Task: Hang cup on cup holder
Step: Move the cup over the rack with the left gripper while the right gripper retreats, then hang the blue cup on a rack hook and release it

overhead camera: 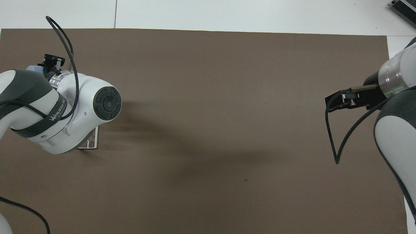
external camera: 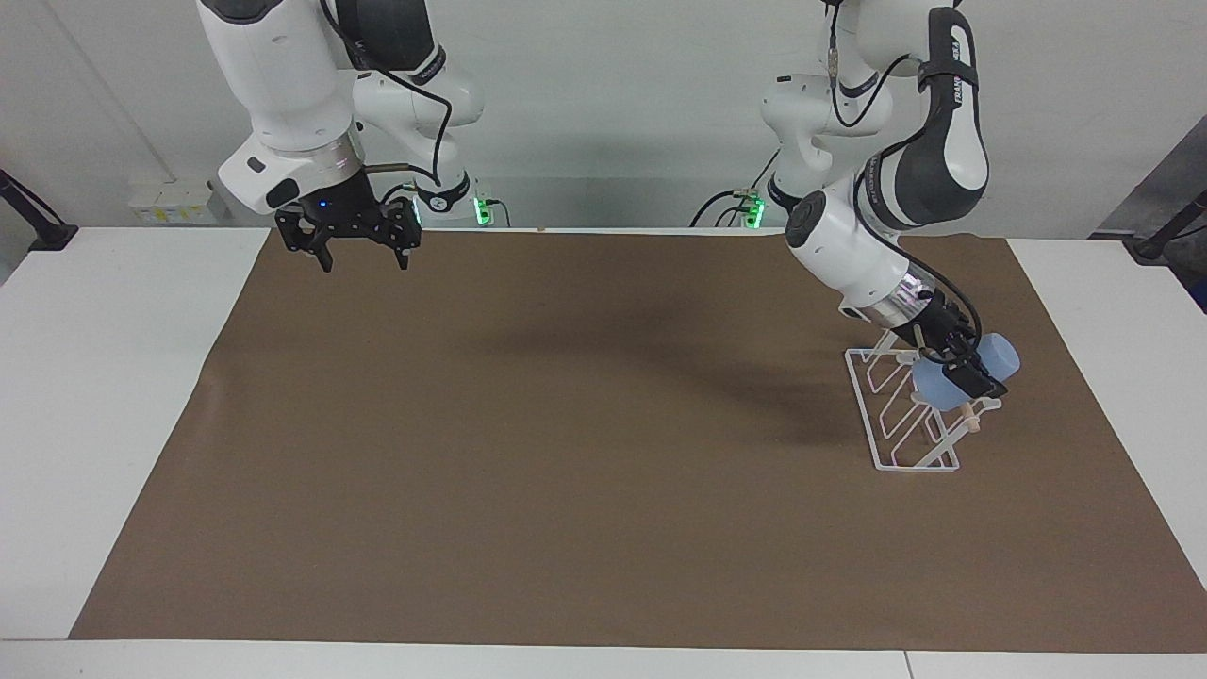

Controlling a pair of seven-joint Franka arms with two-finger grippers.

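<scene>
Gripping the cup [external camera: 954,374] with jaws clamped on it, the left gripper [external camera: 971,372] holds it tilted over the cup holder [external camera: 896,415], at three o'clock of the brown mat [external camera: 566,471] in the facing view; the right gripper [external camera: 358,256] hangs at ten o'clock, jaws apart, holding nothing

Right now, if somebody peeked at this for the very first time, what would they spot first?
Probably the light-blue cup, tipped on its side in the left gripper, right at the top of the white cup holder at the left arm's end of the brown mat. The right gripper hangs open and empty over the mat's other end.
</scene>
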